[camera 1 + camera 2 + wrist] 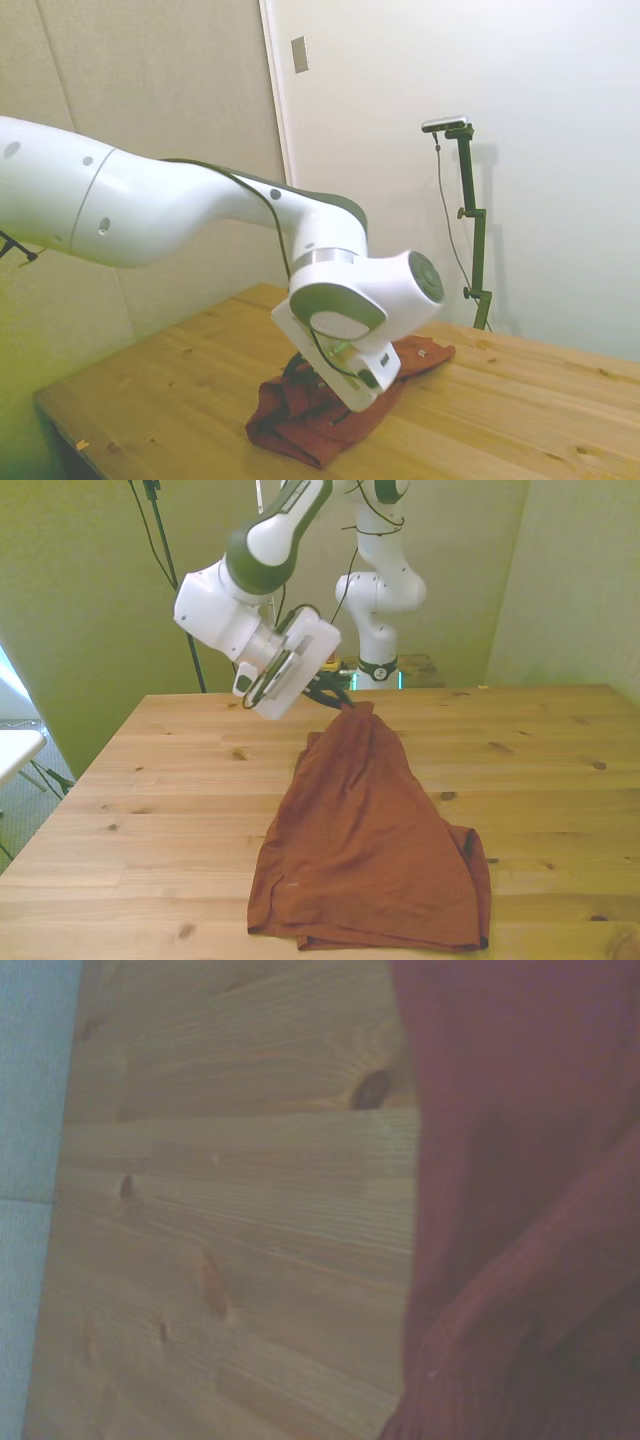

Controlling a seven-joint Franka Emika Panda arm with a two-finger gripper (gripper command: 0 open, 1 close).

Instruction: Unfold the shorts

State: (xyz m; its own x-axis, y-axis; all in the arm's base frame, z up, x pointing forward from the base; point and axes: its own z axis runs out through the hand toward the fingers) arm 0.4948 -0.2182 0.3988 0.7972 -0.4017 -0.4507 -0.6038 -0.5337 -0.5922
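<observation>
Big wooden table (560,780) fills most of the scene, knotty pine boards, with plain pale walls behind it. The white arm (262,550) comes down over the far part of the table and its wrist is tilted, so the chunky wrist housing blocks a good chunk of what's going on in the side view. The shorts (370,850) are rust-red and lie on the table roughly in the middle, spreading wide toward the near edge in the front view and narrowing up to a peak at the far end. That peak is lifted off the wood and runs right into the gripper (340,697), whose dark fingers are pinched together on the cloth, so it's holding the top corner of the shorts. In the side view the cloth (320,410) sits bunched under and behind the wrist, with one flap sticking out toward the wall side. The near hem in the front view looks doubled over, with a darker edge along the front view's right. The wrist camera is blurry, just bare wood grain with a few knots next to a fold of red cloth (520,1210). A small pale speck shows low on the cloth in the front view; can't tell what it is.
</observation>
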